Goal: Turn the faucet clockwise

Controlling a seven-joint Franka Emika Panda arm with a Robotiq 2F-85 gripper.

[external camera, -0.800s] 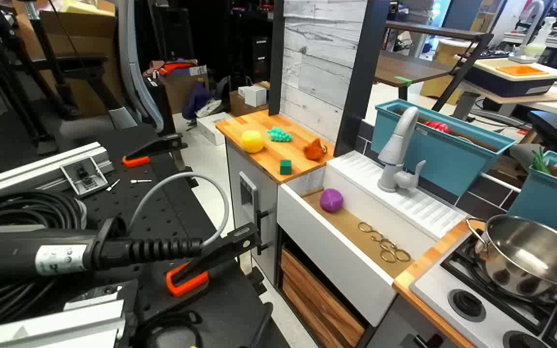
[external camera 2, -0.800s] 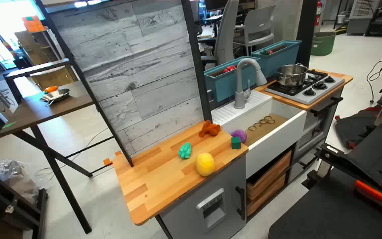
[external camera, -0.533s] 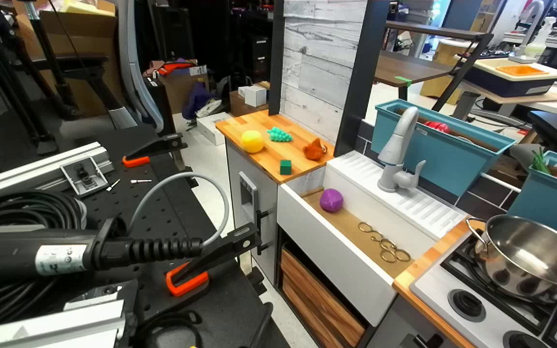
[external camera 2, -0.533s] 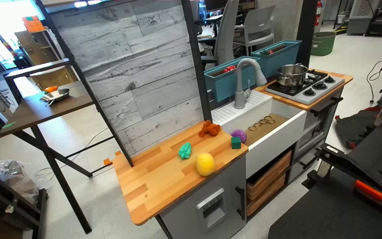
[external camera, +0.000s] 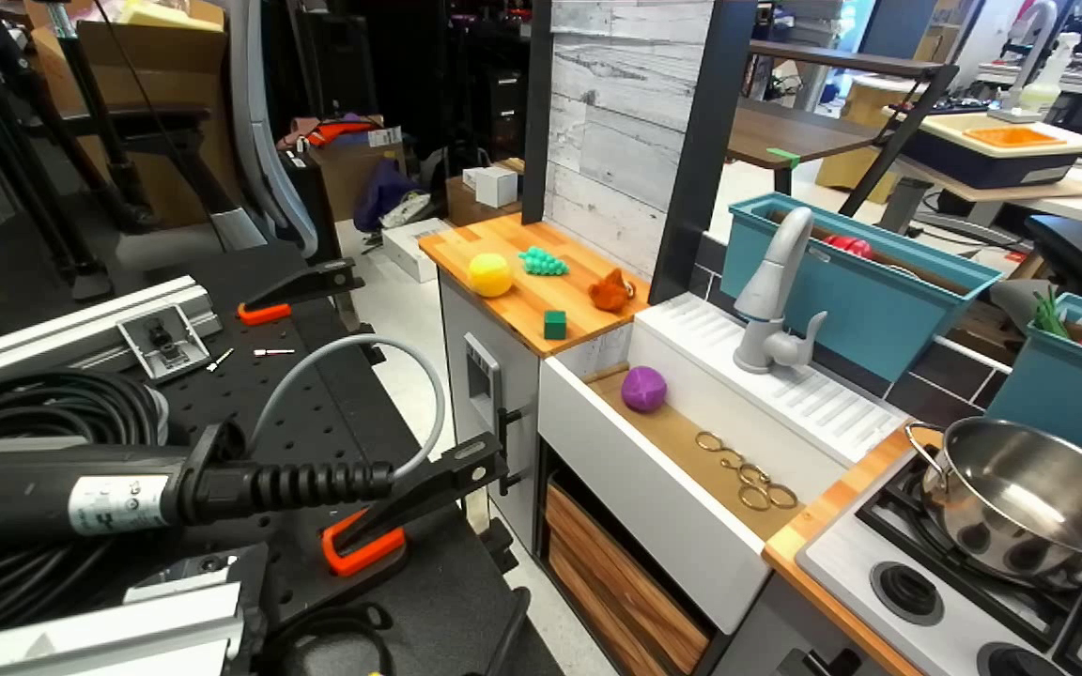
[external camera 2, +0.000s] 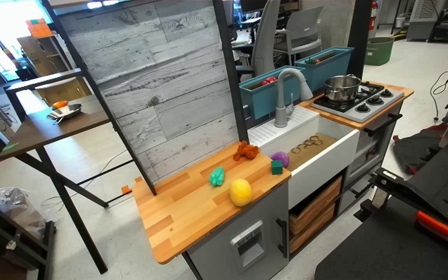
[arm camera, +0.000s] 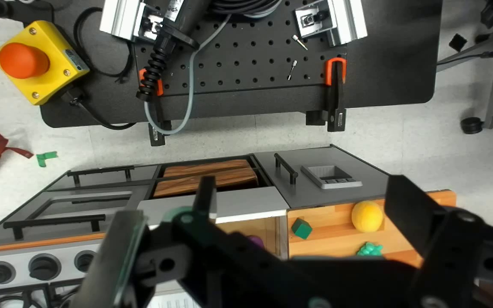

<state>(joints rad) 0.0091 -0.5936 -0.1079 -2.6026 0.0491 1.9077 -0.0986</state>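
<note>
In an exterior view the camera looks slantwise down over a nearby black table, the pot nearer than the wooden counter; in an exterior view that wooden counter is near, the stove far. Both exterior views share the sink and faucet. The wrist view faces steeply down (black table uppermost).

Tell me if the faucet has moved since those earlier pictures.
No. In both exterior views, the faucet sits and points just as before against the ribbed white sink ledge, no shift either way.
</note>
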